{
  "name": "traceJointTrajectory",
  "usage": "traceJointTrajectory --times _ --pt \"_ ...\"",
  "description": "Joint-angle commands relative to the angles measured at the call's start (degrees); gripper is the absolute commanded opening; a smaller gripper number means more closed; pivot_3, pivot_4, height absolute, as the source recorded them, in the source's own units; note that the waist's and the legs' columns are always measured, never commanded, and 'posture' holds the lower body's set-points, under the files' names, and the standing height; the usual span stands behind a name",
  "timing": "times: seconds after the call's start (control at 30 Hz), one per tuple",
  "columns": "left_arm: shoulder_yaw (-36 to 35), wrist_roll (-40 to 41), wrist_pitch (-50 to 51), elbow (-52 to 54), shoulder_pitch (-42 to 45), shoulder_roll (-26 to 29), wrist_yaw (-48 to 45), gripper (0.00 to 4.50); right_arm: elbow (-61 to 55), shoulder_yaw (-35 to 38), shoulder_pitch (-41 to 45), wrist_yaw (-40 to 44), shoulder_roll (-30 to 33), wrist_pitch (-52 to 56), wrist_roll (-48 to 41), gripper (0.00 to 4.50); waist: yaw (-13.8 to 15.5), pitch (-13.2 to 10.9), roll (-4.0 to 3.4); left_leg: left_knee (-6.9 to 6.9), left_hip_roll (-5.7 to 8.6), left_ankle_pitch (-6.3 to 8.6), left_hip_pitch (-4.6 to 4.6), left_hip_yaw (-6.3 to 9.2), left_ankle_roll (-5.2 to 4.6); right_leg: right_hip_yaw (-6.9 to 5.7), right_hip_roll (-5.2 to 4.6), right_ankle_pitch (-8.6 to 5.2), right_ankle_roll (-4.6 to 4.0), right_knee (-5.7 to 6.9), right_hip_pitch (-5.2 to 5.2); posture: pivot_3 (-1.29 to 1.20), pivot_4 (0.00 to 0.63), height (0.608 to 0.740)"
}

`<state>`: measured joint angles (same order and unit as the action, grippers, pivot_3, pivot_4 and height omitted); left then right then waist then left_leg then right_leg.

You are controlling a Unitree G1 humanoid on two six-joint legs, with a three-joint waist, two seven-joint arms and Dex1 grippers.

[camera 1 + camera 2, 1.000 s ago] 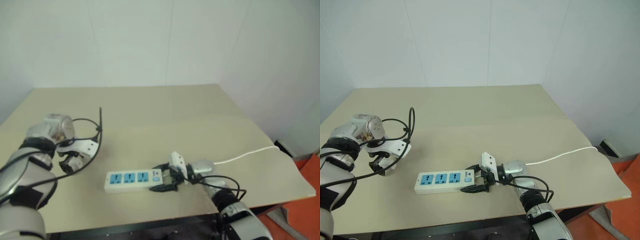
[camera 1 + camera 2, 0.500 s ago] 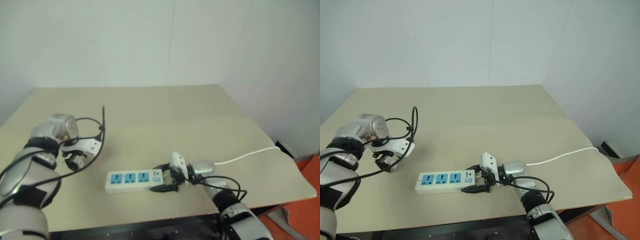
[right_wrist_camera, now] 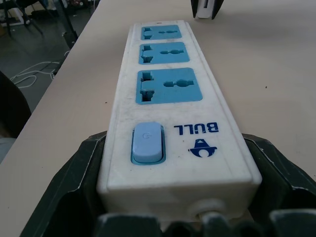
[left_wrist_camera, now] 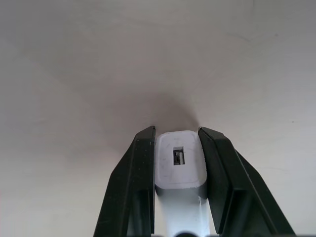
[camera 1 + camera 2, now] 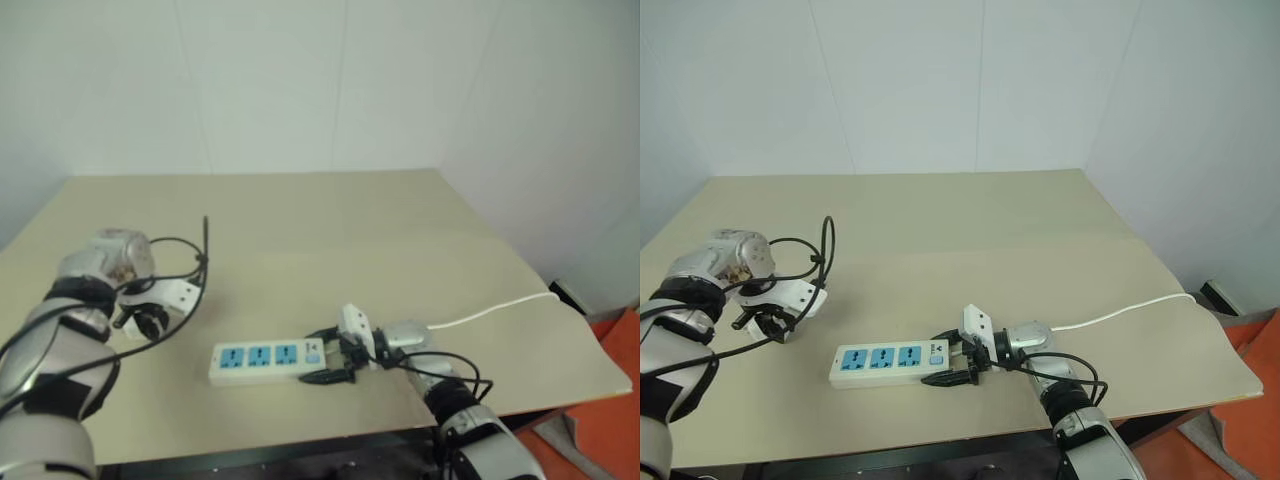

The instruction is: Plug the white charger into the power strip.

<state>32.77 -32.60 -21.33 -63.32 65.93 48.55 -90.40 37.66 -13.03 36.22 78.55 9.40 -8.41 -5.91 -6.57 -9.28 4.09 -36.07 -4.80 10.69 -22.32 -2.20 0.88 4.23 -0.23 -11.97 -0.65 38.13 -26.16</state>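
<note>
My left gripper (image 4: 178,163) points straight down at the table (image 5: 970,215), and its two black fingers (image 4: 136,182) are clamped on the white charger (image 4: 180,160). In the left wrist view the charger sits squarely between the pads, touched on both sides, with a small dark slot showing in the face turned toward the camera. I cannot tell from that view whether the charger's underside rests on the table or hangs just above it. From the head camera the left gripper (image 5: 768,322) sits at about 9 o'clock on the table, well apart from the power strip (image 5: 890,362).

The power strip lies flat near the front edge, at roughly 6 o'clock, its long side running left to right. Its three blue sockets (image 3: 165,85) are all bare, and the pale blue switch (image 3: 147,143) is at the end nearest my right arm. My right gripper (image 5: 958,365) comes in almost level from the 3 o'clock side, and its fingers (image 3: 86,173) close on the switch end of the strip, one against each long side, as the right wrist view shows.

A thin white cord (image 5: 1120,312) leaves that same end and trails off toward the table's right edge at about 3 o'clock. Far down the right wrist view, beyond the last socket, I can see the left gripper's finger tips with the white charger (image 3: 207,7) between them.
</note>
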Motion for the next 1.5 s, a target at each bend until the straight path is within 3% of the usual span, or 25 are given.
traceJointTrajectory --times 0.03,0.27,0.43,0.57,0.8,0.9,1.23,1.5 --pt "-4.62 4.5 -0.78 3.38 2.18 1.16 -0.27 1.03 1.46 -1.69 0.04 0.02 -0.57 -0.21 0.63 3.41 0.01 0.0 0.0 0.0 0.0 0.0 0.0 0.01 0.0 -0.01 0.0 0.0 0.0 0.0 0.0 0.0 0.15 0.74" --pt "-16.98 18.91 7.04 15.16 3.66 -0.42 -0.66 1.03 2.27 -1.95 0.42 0.49 -0.63 -1.29 0.86 3.41 -0.1 0.0 0.0 -0.05 0.0 0.0 -0.02 0.05 0.0 -0.02 0.0 0.02 0.03 0.01 0.01 0.0 0.15 0.74" --pt "-31.84 39.99 21.5 28.37 -0.54 -6.47 0.77 1.03 4.1 -2.08 1.38 0.55 -0.92 -2.71 1.28 3.41 -0.48 0.0 -0.01 -0.07 0.0 0.0 0.01 0.08 0.0 -0.02 0.0 0.02 0.03 0.05 0.04 0.0 0.15 0.74" --pt "-39.08 50.92 33.31 42.41 -7.38 -11.0 8.36 1.03 5.83 -2.12 2.08 0.44 -1.37 -3.76 1.61 3.41 -0.86 -0.01 -0.02 -0.17 0.0 0.0 0.05 0.14 0.0 -0.01 0.03 0.05 0.07 0.13 0.08 0.0 0.15 0.74" --pt "-41.82 62.28 43.16 65.7 -26.37 -17.57 18.9 1.03 7.65 -1.94 2.77 -0.22 -2.22 -4.56 1.97 3.41 -0.79 0.01 -0.1 -0.23 0.03 0.0 0.31 0.41 0.0 -0.01 0.2 0.09 0.11 0.21 0.36 0.0 0.15 0.74" --pt "-42.0 65.0 46.09 70.1 -32.0 -18.61 21.18 1.03 8.24 -1.86 2.81 -0.25 -2.2 -4.9 2.19 3.41 -0.8 -0.04 -0.25 -0.03 0.07 0.01 1.09 0.47 0.01 0.16 0.25 0.06 0.07 -0.08 1.12 0.0 0.15 0.74" --pt "-39.26 65.77 44.05 73.75 -44.03 -18.53 21.77 1.03 9.12 -1.8 3.13 -0.42 -2.16 -5.51 2.45 3.41 -0.82 -0.04 -0.26 0.08 0.19 0.01 1.2 0.63 0.02 0.35 0.37 0.0 -0.04 -0.09 1.12 0.0 0.15 0.74" --pt "-36.37 63.79 38.92 71.28 -48.01 -16.82 18.06 1.03 9.05 -1.9 2.9 -0.39 -2.08 -5.55 2.49 3.41 -0.8 -0.04 -0.26 0.09 0.31 0.02 1.2 0.63 0.03 0.58 0.37 -0.17 -0.31 -0.13 1.1 0.0 0.15 0.74"
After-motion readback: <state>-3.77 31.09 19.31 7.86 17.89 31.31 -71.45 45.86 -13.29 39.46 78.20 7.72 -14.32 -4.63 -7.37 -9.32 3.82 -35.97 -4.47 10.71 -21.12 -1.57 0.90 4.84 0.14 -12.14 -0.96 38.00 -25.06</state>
